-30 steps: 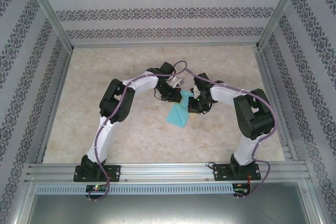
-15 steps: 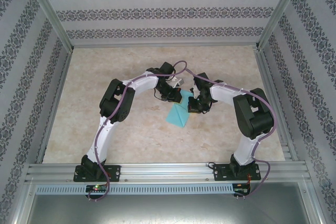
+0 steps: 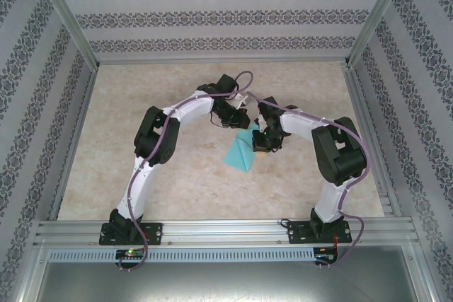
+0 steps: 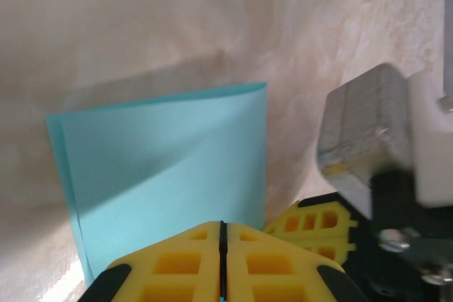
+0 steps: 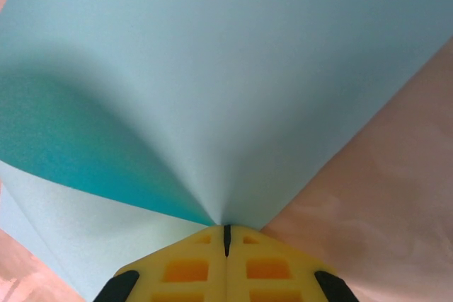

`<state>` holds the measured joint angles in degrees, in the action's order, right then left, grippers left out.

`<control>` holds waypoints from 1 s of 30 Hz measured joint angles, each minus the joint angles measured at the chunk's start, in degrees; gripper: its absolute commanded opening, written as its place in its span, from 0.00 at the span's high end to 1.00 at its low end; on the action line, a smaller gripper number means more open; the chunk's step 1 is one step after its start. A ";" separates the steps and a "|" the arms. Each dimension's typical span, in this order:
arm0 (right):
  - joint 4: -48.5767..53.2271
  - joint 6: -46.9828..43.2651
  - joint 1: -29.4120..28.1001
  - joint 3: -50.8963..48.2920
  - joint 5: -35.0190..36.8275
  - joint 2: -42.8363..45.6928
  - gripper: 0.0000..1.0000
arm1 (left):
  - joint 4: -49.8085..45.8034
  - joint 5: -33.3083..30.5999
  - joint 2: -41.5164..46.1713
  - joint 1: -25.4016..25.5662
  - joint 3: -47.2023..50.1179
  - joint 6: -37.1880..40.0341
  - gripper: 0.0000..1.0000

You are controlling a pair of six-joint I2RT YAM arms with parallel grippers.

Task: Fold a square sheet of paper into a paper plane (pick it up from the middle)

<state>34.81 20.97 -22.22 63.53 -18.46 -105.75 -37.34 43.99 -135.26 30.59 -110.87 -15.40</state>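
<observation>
Pinching shut, the right gripper (image 5: 226, 230) holds one edge of the thin, turquoise-blue, partly folded sheet of paper (image 5: 212, 90), seemingly to anchor it on the pale marbled table (image 4: 141, 19) at mid-frame in the overhead view, while the left gripper (image 4: 221, 225), opening slightly, sits at its upper end, not holding the paper.

The paper (image 3: 239, 153) is thin and blue-green, and it has been folded over into a smaller shape with straight edges and sharp corners. Most of it lies flat near the middle of the table (image 3: 141, 104), and along one side you can see two layers, one on top of the other. One edge is bent up in a soft curve where the right gripper (image 5: 226, 235) pinches it tight between its yellow fingers.
</observation>
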 measured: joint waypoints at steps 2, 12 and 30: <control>0.20 0.00 -0.07 0.17 0.20 -0.07 1.00 | -0.17 -0.09 0.63 -0.20 0.04 -0.02 0.89; 0.22 0.02 -0.07 0.22 0.11 -0.15 1.00 | 3.98 1.51 13.92 -0.09 19.10 -3.56 0.94; -0.37 0.07 -0.07 -0.28 -0.07 0.26 1.00 | 15.61 4.04 15.13 4.04 26.73 -9.11 0.97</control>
<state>34.44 21.04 -22.28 63.24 -18.52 -105.49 -21.74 48.03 -120.14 34.63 -84.14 -24.51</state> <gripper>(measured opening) 0.048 0.063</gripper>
